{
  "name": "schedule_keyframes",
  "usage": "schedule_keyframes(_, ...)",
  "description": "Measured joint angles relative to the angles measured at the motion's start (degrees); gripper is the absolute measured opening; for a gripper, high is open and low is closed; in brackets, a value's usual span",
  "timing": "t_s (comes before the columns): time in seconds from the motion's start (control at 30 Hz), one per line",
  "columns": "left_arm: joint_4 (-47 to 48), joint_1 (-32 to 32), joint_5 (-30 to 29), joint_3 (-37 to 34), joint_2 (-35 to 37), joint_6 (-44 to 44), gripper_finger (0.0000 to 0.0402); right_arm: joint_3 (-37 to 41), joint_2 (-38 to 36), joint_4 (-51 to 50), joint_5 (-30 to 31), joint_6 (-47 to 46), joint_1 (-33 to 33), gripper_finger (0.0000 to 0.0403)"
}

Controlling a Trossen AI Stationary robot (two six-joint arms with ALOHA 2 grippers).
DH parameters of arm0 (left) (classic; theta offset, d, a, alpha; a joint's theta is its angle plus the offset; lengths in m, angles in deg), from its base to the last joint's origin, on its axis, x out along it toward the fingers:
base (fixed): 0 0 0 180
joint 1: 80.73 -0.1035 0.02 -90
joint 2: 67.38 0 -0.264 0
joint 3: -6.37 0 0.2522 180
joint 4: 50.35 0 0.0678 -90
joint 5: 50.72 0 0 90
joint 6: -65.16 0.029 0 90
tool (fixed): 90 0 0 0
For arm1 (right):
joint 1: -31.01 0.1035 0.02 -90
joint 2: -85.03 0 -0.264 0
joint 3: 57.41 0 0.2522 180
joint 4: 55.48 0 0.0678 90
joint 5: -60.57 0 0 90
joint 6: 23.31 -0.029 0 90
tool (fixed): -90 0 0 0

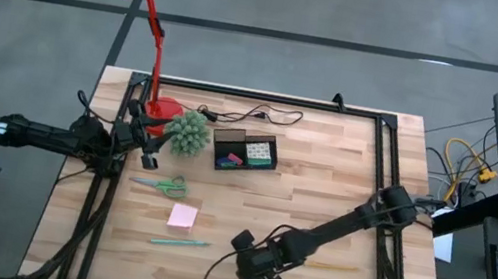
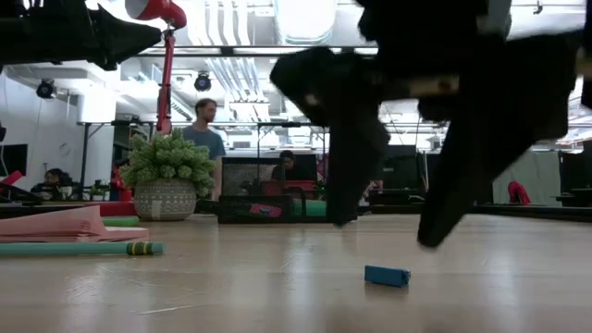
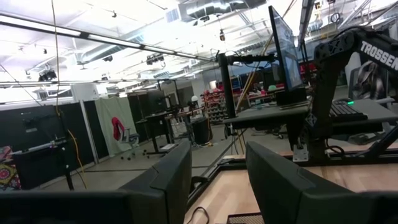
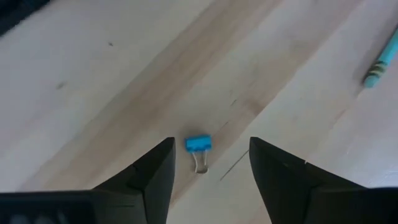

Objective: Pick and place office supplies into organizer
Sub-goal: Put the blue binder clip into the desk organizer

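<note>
A small blue binder clip [image 4: 198, 144] lies flat on the wood near the table's near edge, its wire handles on the table top. My right gripper [image 4: 211, 140] hangs open just above it, pointing steeply down, one finger on either side and clear of it; the low view shows the clip [image 2: 387, 276] below the fingertips [image 2: 344, 215]. The black organizer [image 1: 246, 151] stands at the far middle with coloured items in it. My left gripper [image 3: 217, 180] waits open at the far left [image 1: 149, 155], with nothing between its fingers.
Green-handled scissors [image 1: 163, 186], a pink sticky pad [image 1: 183, 215] and a green pen [image 1: 179, 242] lie left of my right gripper; a thin yellowish stick [image 1: 334, 267] lies to its right. A spiky plant [image 1: 188, 132], the red lamp's base [image 1: 165, 110] and a black cable [image 1: 253, 115] stand by the organizer.
</note>
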Motion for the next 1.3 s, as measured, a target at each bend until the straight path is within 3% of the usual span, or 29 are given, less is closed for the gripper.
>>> schedule_keyframes(0.67, 0.0, 0.0, 0.0, 0.0, 0.0, 0.0, 0.0139, -0.1, 3.2, 0.4, -1.1, 1.6, -0.1, 0.0194)
schedule_keyframes(1.07, 0.0, 0.0, 0.0, 0.0, 0.0, 0.0, 0.0139, -0.5, 3.5, 0.3, -7.7, 1.8, -2.0, 0.0193)
schedule_keyframes(1.3, 0.0, 0.0, 0.0, 0.0, 0.0, 0.0, 0.0139, -0.5, 3.6, 0.4, -10.5, 1.5, -2.9, 0.0172)
